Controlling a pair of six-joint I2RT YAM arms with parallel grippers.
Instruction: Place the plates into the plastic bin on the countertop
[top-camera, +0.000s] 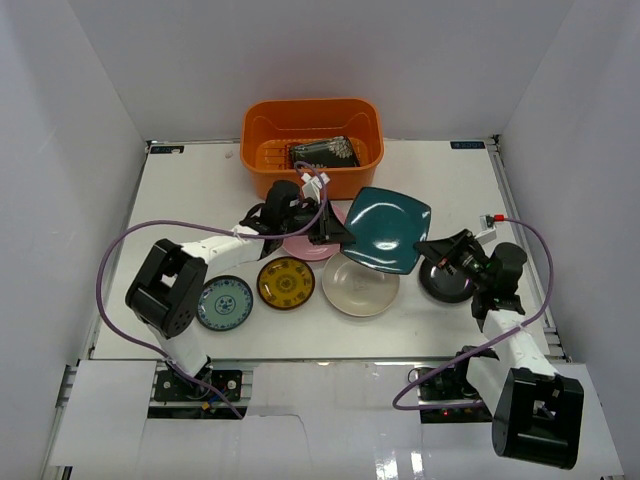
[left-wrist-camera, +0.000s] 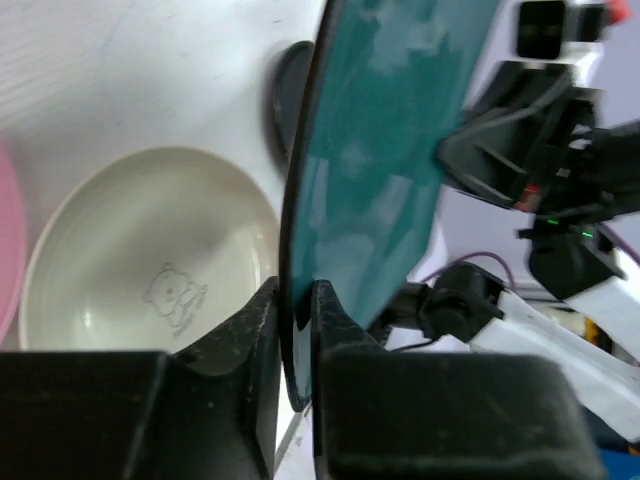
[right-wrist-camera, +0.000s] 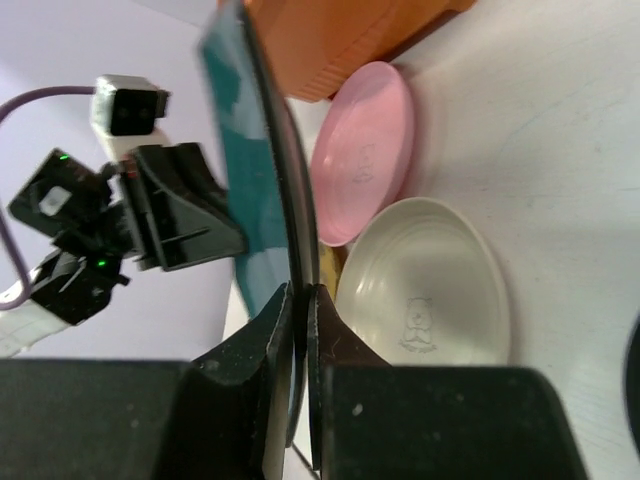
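Observation:
The teal square plate (top-camera: 388, 228) hangs tilted above the countertop (top-camera: 200, 190), held at opposite edges by both grippers. My left gripper (top-camera: 340, 236) is shut on its left edge (left-wrist-camera: 297, 312). My right gripper (top-camera: 433, 248) is shut on its right edge (right-wrist-camera: 300, 300). The orange plastic bin (top-camera: 262, 128) stands at the back with the dark floral square plate (top-camera: 325, 152) inside. The pink plate (top-camera: 312, 248) lies partly under the left gripper. The cream plate (top-camera: 360, 286) lies below the teal plate, and the black plate (top-camera: 447, 282) under the right gripper.
The amber-patterned plate (top-camera: 286, 282) and the small teal-patterned plate (top-camera: 224, 303) lie at the front left. White walls close in the left, back and right. A purple cable (top-camera: 130, 240) loops off the left arm.

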